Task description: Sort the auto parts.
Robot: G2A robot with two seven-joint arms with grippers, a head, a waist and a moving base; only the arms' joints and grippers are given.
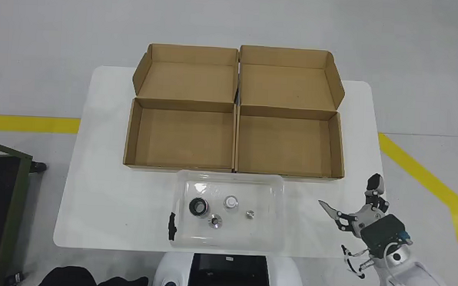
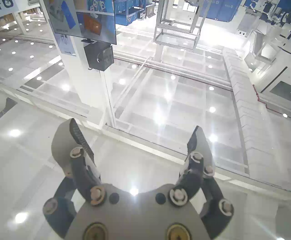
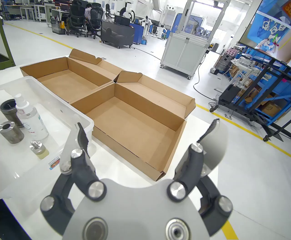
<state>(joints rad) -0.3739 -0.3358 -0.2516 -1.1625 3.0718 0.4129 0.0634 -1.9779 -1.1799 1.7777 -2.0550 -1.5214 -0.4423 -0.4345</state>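
A clear plastic tray (image 1: pixel 273 187) at the table's front holds the auto parts: a black hollow cylinder (image 1: pixel 198 207), a white-capped spray bottle (image 1: pixel 231 201), a silver cylinder (image 1: pixel 215 221) and a small silver-capped piece (image 1: pixel 250 215). The right wrist view shows the tray (image 3: pixel 87 121), the bottle (image 3: pixel 30 119), a dark cylinder (image 3: pixel 9 109), the silver cylinder (image 3: pixel 11 133) and the small piece (image 3: pixel 38 148). My right gripper (image 1: pixel 351 198) (image 3: pixel 147 127) is open and empty, just right of the tray. My left gripper (image 2: pixel 135 126) is open and empty, facing a ceiling.
Two open cardboard boxes stand side by side behind the tray, the left box (image 1: pixel 181 137) and the right box (image 1: pixel 289 144), both with nothing in them and lids folded back. In the right wrist view the near box (image 3: pixel 136 127) lies straight ahead. Bare white table (image 1: pixel 96 183) flanks the tray.
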